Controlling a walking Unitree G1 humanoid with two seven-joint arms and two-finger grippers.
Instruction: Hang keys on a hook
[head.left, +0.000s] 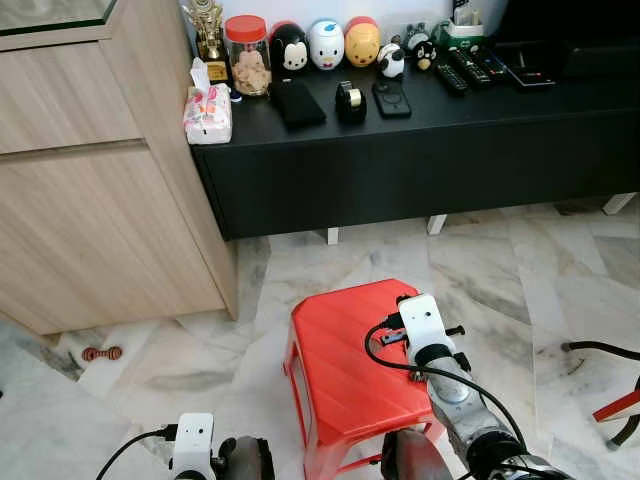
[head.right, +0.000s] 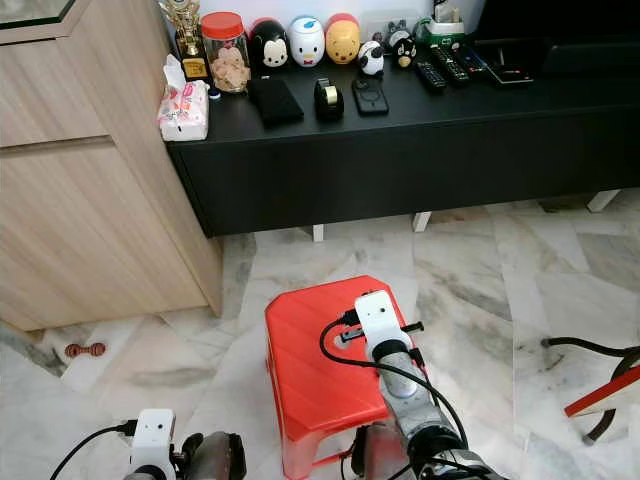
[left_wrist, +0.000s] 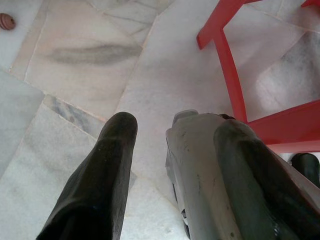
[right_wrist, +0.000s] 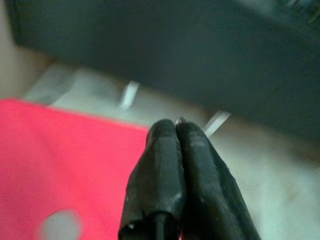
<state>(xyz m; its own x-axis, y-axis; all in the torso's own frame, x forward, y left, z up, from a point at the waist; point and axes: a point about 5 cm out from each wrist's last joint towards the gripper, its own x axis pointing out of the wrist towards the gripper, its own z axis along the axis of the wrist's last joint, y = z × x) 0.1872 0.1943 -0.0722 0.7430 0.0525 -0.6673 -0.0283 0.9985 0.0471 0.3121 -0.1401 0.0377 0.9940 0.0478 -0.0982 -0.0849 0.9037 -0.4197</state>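
**Metal glint at the tip of pinched fingers**

Metal is all that shows of the keys (right_wrist: 180, 120): one tiny shiny bit poking out at the very tip of the right gripper (right_wrist: 176, 131). It looks like a thin ring or wire, but it is too small to be sure. If these are keys, they should be light, hard and a bit slippery, and they would swing and jingle when moved. The best place to hold them is the ring, so the loop stays free to slip over a hook. Squeezing will not hurt them, but a loose pinch could let them slide out.

The right gripper's two black fingers (right_wrist: 160, 175) are pressed tight together, with no gap between them, and the shiny bit sits right where the tips meet. So I think they are pinching it. This gripper hangs over the red plastic stool (head.left: 345, 365), and its arm reaches forward toward the far side of the room.

The left gripper (left_wrist: 172, 137) is low on the near left, pointing down at the marble floor (head.left: 500, 270). Its fingers stand apart and hold nothing.

Past the stool, on the far side, is a long black cabinet (head.left: 420, 165) with toys, a jar and remotes on top. A wooden cupboard (head.left: 90, 200) stands on the far left. I cannot see a hook anywhere, so the robot likely has to find one first.
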